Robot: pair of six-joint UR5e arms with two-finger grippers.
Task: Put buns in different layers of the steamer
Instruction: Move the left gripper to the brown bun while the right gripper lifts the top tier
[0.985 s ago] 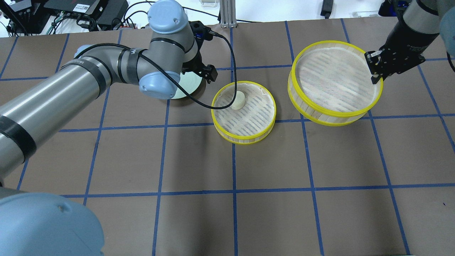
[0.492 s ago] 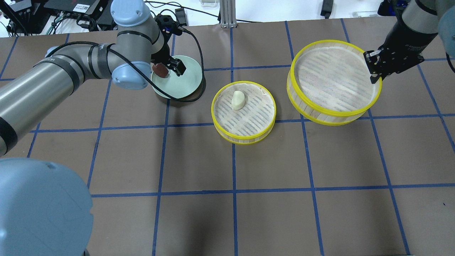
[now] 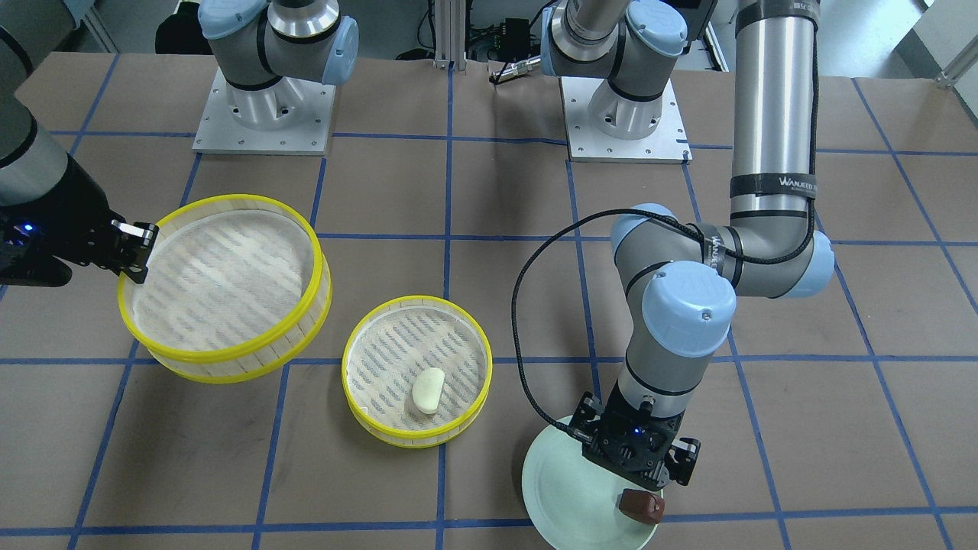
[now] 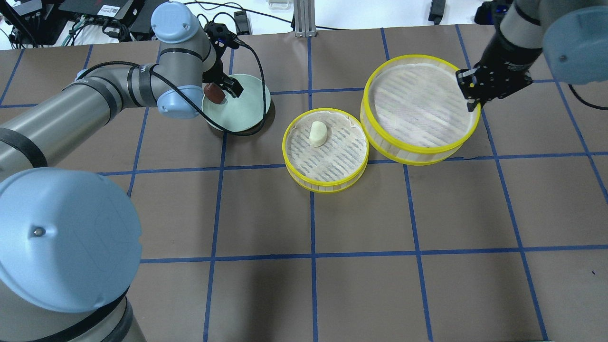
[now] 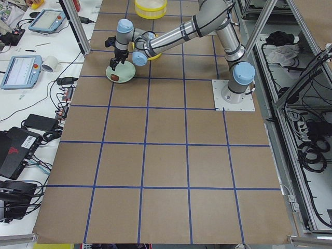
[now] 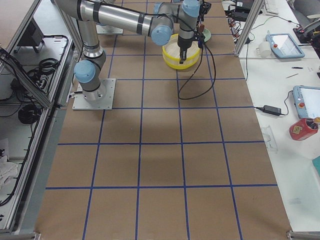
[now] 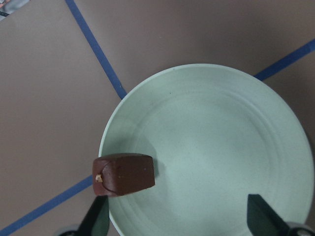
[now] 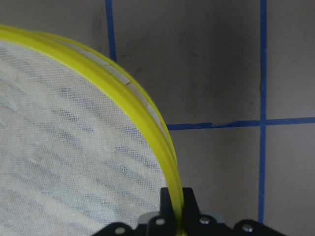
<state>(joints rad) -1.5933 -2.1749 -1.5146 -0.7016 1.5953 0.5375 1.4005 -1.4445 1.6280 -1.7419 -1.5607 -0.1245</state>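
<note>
- The left tool stands wide open over the plate. The brown bun lies at the plate's rim, just beside one finger rather than between the two. I'd worry that a close from here misses it or nudges it off onto the tabletop.
- The right tool is pinched on the yellow rim of the lifted tray. With a single thin grip, the tray hangs tilted, so it could slip or clip the lower tray and land crooked.
- The white bun lies in that lower tray.
- The left arm is bent, with its wrist pointing down at a slight tilt. The right arm reaches in from the side and holds its tray clear of the tabletop.
</note>
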